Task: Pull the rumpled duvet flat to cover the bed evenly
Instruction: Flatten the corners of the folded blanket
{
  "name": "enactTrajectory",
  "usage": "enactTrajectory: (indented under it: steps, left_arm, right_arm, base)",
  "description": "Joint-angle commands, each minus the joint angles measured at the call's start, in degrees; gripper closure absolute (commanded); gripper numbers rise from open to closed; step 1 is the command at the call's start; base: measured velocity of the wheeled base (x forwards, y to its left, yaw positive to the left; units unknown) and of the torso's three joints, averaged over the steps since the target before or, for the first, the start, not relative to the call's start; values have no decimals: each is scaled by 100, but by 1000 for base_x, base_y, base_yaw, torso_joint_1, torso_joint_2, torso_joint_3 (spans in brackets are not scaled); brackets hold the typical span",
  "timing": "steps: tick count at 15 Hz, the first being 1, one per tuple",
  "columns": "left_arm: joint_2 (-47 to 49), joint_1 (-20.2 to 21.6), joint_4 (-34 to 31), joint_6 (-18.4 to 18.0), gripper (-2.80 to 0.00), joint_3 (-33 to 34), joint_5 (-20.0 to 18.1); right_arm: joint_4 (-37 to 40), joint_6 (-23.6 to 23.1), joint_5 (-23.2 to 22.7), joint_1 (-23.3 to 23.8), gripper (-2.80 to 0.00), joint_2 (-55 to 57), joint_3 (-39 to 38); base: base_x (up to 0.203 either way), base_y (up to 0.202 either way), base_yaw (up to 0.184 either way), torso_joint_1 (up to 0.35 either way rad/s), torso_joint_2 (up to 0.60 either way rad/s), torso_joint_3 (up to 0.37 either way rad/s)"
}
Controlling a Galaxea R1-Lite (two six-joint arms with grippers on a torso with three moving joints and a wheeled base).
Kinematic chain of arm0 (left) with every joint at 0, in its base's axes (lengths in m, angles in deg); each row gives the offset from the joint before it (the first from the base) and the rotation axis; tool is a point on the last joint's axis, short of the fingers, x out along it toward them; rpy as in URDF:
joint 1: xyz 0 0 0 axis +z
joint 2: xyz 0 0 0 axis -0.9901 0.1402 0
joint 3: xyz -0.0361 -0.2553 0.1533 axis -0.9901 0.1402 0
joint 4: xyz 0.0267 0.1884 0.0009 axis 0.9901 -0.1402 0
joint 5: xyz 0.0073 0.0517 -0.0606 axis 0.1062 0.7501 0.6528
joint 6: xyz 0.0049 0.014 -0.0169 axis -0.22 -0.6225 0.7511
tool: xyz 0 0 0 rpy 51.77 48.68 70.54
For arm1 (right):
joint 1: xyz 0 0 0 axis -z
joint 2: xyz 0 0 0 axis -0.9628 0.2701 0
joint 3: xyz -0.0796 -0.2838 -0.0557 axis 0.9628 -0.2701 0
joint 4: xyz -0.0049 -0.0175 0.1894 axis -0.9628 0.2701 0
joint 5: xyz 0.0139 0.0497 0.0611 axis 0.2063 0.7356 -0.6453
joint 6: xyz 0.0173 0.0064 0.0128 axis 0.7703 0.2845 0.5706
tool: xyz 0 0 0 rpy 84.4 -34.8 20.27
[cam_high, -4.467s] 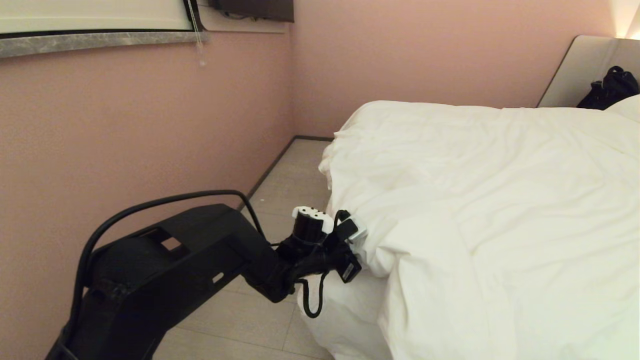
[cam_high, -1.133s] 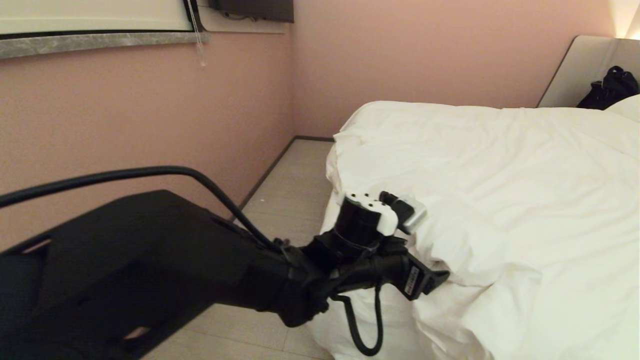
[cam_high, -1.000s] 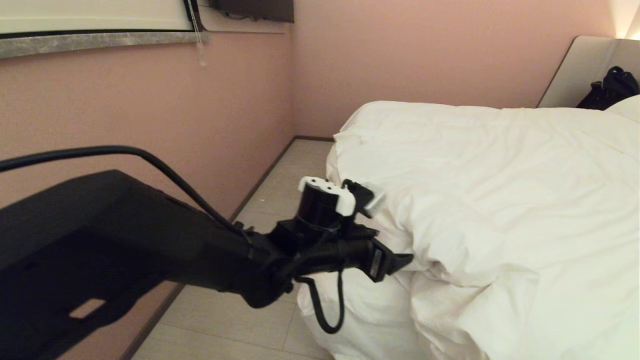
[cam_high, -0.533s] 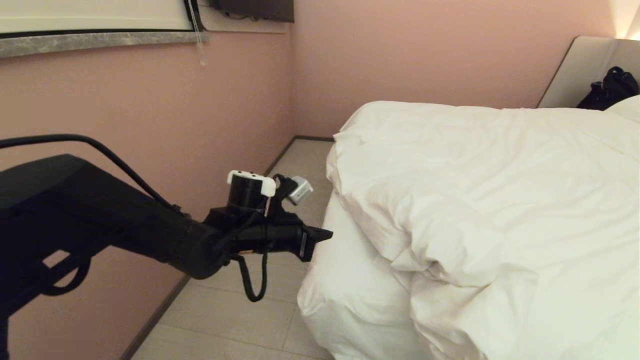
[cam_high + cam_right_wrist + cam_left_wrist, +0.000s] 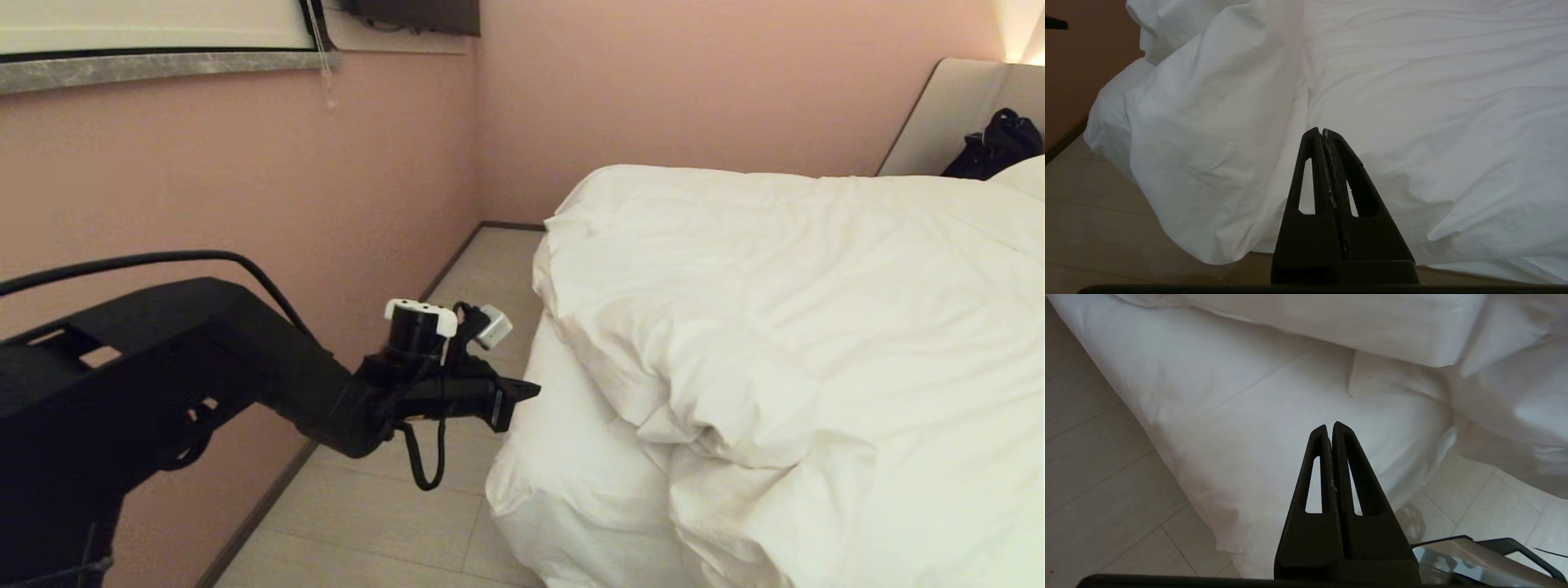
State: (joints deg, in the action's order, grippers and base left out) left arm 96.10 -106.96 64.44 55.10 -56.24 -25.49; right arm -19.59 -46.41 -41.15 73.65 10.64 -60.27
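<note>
The left gripper (image 5: pixel 526 390) hangs out over the tiled floor (image 5: pixel 457 327) beside the bed (image 5: pixel 563 384), its two black fingers (image 5: pixel 1327 457) pressed flat together with nothing between them. It sits just clear of the bed's corner, pointing at the white side of the mattress, not touching the cloth. The long black left arm (image 5: pixel 204 367) reaches in from the wall side, a cable looping under the wrist.

And the duvet (image 5: pixel 775 327) lies up on the bed, big and white and puffy, covering most of the top. Near this corner it is bunched: a thick fold (image 5: pixel 678 425) is rolled back on itself, leaving a strip of the mattress side bare beneath it, and lower down more white cloth spills over the corner toward the floor.

The right gripper (image 5: pixel 1323 134) is out of the head view; its own camera shows it held above the draped duvet near the bed's edge, fingers closed tight on nothing.

Far back, a black bag (image 5: pixel 992 143) rests against the headboard (image 5: pixel 939 114), with a pillow (image 5: pixel 1024 175) just in front.
</note>
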Motion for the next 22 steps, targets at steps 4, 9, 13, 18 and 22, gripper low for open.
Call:
enactTrajectory:
  steps: [4, 9, 13, 18, 22]
  left_arm:
    - [542, -216, 2, -13, 0, -460, 127]
    - [1061, -488, -28, -24, 0, -1019, 407]
    - [1322, -587, -42, -252, 0, -1247, 408]
    - [1561, -843, -42, -385, 0, -1510, 541]
    - [1652, -1001, -48, -570, -280, -1631, 689]
  right_arm:
    - [1, -4, 0, -2, 0, 7, 0]
    - [1, -4, 0, -2, 0, 7, 0]
    - [1, -4, 0, -2, 0, 7, 0]
    - [1, -4, 0, -2, 0, 7, 0]
    - [1, -4, 0, -2, 0, 7, 0]
  base:
    - [0, 0, 0, 0, 0, 0]
    - [0, 0, 0, 0, 0, 0]
    - [0, 0, 0, 0, 0, 0]
    - [0, 0, 0, 0, 0, 0]
    - [0, 0, 0, 0, 0, 0]
